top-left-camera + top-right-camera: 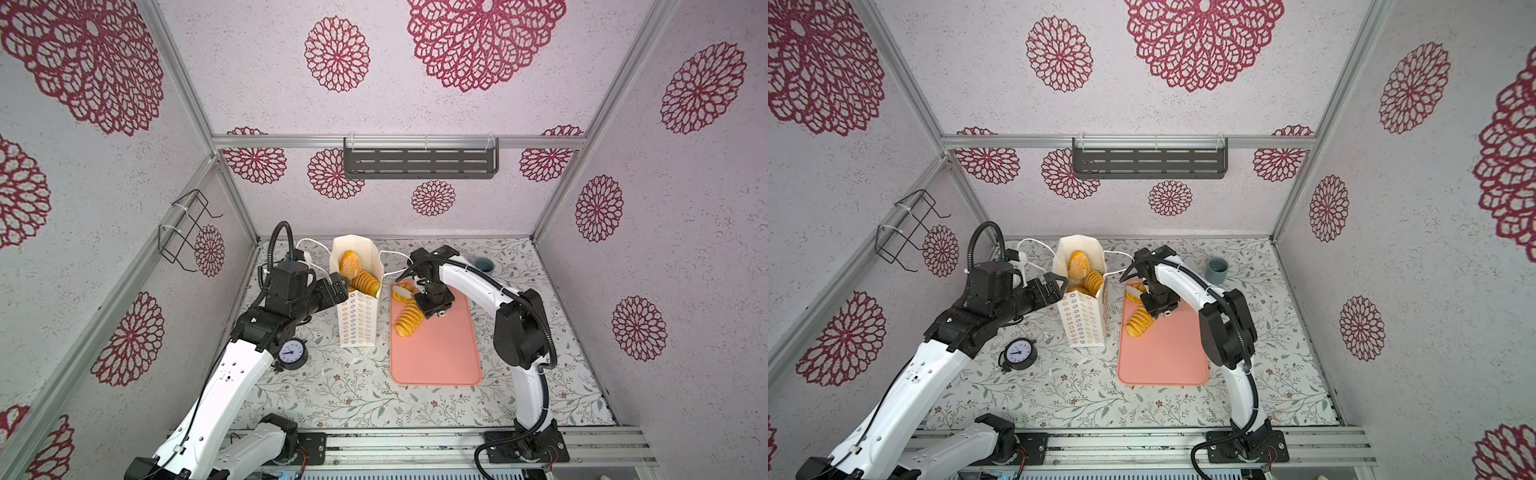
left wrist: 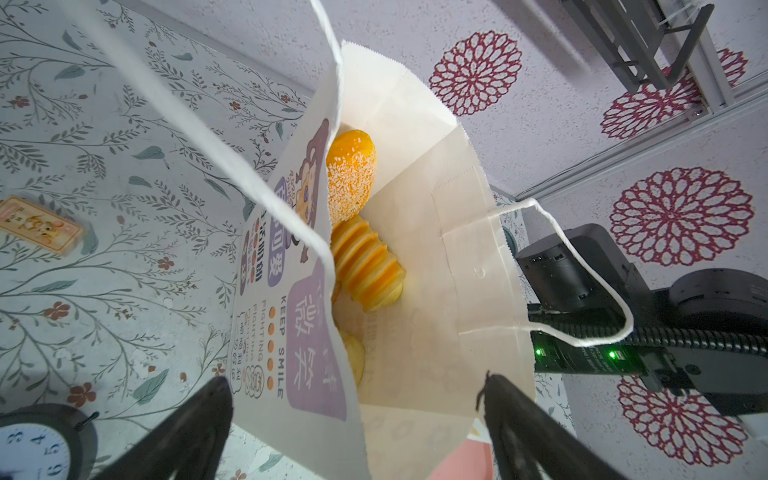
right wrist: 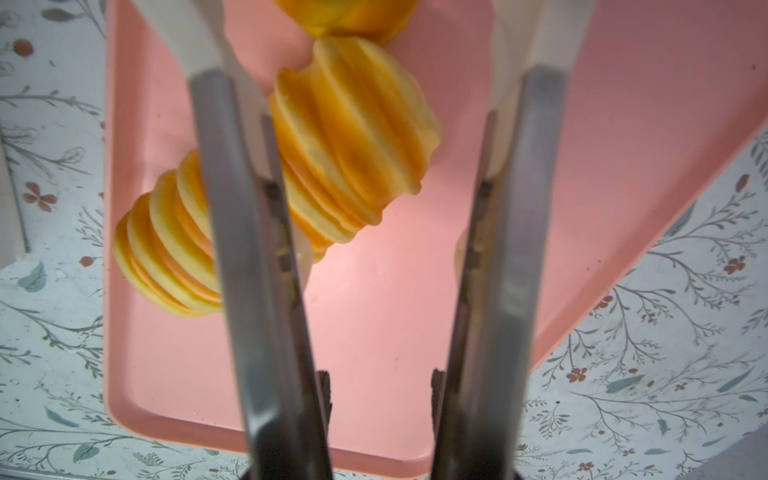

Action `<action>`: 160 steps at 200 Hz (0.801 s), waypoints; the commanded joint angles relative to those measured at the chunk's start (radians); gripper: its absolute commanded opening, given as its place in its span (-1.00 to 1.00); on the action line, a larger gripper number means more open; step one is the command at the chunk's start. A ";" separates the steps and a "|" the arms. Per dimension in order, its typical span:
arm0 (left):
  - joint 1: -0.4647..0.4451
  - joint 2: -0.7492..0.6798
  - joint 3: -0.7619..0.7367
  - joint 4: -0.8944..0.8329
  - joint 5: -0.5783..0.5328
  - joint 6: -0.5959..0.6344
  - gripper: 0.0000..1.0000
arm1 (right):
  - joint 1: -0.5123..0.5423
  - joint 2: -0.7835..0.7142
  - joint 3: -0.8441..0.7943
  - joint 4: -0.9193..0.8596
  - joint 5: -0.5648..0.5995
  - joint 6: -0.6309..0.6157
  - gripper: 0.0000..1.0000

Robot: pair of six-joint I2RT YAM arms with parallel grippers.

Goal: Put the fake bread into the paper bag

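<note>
Over the far end of the flat pink tray (image 1: pixel 440 357), the right gripper (image 3: pixel 380 386) clamps a pair of steel tongs with white tips (image 3: pixel 232 208). The tong arms straddle a ridged golden spiral roll (image 3: pixel 365 124). The roll touches one arm and a gap shows at the other, so I'd say the squeeze is not yet complete. Another piece of golden bread (image 3: pixel 345 16) lies just beyond it on the tray. Just left of the tray, toward the far edge of the table (image 1: pixel 374 399), the tall white paper bag (image 1: pixel 359 320) stands upright, holding a sesame-crusted bun (image 2: pixel 351 178) and a ridged roll (image 2: pixel 365 266). The left gripper (image 2: pixel 356 380) spreads wide around the bag's near end without pinching it. To do this well, I'd close the tips across the roll's middle, lift it clear of its neighbour, and bring it over the open mouth from above.
</note>
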 commanded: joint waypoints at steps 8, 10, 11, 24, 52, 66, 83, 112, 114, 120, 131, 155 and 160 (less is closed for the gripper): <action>0.010 -0.005 -0.011 0.024 0.010 -0.001 0.95 | -0.005 -0.002 0.028 -0.020 -0.008 -0.017 -0.28; 0.011 -0.005 -0.011 0.025 0.010 0.000 0.95 | -0.005 -0.002 0.026 -0.018 -0.008 -0.017 -0.29; 0.011 -0.005 -0.011 0.024 0.010 0.000 0.95 | -0.005 -0.003 0.025 -0.017 -0.008 -0.017 -0.30; 0.011 -0.007 -0.013 0.023 0.008 -0.003 0.95 | -0.005 -0.010 0.008 -0.010 -0.007 -0.015 -0.35; 0.011 -0.005 -0.013 0.023 0.008 -0.002 0.95 | -0.005 -0.041 -0.031 0.015 0.002 -0.002 -0.50; 0.011 -0.002 -0.011 0.024 0.008 0.000 0.95 | -0.006 -0.067 -0.058 0.027 0.009 0.009 -0.55; 0.011 0.006 -0.005 0.024 0.012 0.001 0.95 | -0.009 -0.107 -0.101 0.048 0.020 0.024 -0.62; 0.012 0.020 0.009 0.017 0.021 0.002 0.98 | -0.020 -0.187 -0.194 0.085 0.027 0.053 -0.69; 0.011 0.021 0.009 0.017 0.021 0.000 0.99 | -0.021 -0.194 -0.200 0.087 0.027 0.054 -0.70; 0.010 0.021 0.010 0.017 0.021 0.001 1.00 | -0.023 -0.214 -0.218 0.093 0.028 0.060 -0.71; 0.010 0.021 0.013 0.015 0.021 0.001 0.98 | -0.025 -0.252 -0.251 0.103 0.029 0.073 -0.74; 0.010 0.026 0.021 0.007 0.020 0.001 0.90 | -0.024 -0.346 -0.321 0.126 0.023 0.103 -0.81; 0.010 0.029 0.023 0.006 0.020 0.001 0.88 | -0.024 -0.365 -0.336 0.131 0.022 0.112 -0.83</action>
